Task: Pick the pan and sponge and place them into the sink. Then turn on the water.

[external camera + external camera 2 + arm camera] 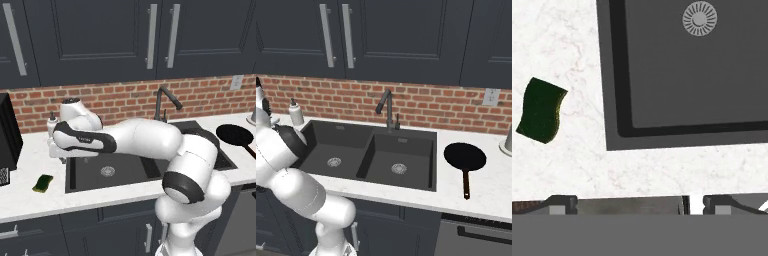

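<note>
Sponge (43, 183) lay on counter (30, 150) near front edge, left of sink (316, 131); pan (465, 157) on counter right of sink. I saw gripper (629, 202) jaws spread, empty, over sink's left rim. Risk judged: descent there would miss sponge, strike rim.

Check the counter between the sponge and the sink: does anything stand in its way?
Nothing visible does. The sponge lies on bare white counter beside the sink, whose near basin holds nothing but its drain.
</note>
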Controlling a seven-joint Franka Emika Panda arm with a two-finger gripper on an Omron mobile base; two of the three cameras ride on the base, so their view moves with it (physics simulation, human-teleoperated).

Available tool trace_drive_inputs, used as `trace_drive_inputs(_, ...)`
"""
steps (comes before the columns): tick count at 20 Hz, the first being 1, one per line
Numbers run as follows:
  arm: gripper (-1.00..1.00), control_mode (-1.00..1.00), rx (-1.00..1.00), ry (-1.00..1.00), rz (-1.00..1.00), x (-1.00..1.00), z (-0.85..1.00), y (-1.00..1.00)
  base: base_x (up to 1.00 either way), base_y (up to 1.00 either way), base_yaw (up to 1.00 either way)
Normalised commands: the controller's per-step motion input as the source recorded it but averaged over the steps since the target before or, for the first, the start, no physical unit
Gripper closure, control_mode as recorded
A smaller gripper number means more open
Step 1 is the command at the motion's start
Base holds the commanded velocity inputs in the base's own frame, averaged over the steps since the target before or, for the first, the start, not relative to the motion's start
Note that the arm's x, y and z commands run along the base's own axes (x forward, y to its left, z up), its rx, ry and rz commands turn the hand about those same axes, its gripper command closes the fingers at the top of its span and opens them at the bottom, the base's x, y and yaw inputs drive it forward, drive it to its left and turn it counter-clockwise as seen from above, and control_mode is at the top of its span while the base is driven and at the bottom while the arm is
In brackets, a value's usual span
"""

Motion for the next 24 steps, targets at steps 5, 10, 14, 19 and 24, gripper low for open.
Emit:
trace_drive_inputs(5,-1.0,-1.0,-0.05,0.1,0.0,0.01,-0.11,0.07,0.0,0.0,0.0)
trace_drive_inputs(10,-1.0,-1.0,-0.03,0.06,0.0,0.01,-0.25,0.25,0.0,0.0,0.0)
trace_drive_inputs(14,-1.0,-1.0,-0.01,0.04,0.0,0.0,-0.17,0.26,0.0,0.0,0.0)
trace_drive_inputs(19,-1.0,-1.0,0.0,0.05,0.0,0.0,-0.14,0.29,0.0,0.0,0.0)
trace_drive_inputs(24,-1.0,-1.0,-0.01,0.06,0.0,0.03,-0.15,0.31,0.0,0.0,0.0)
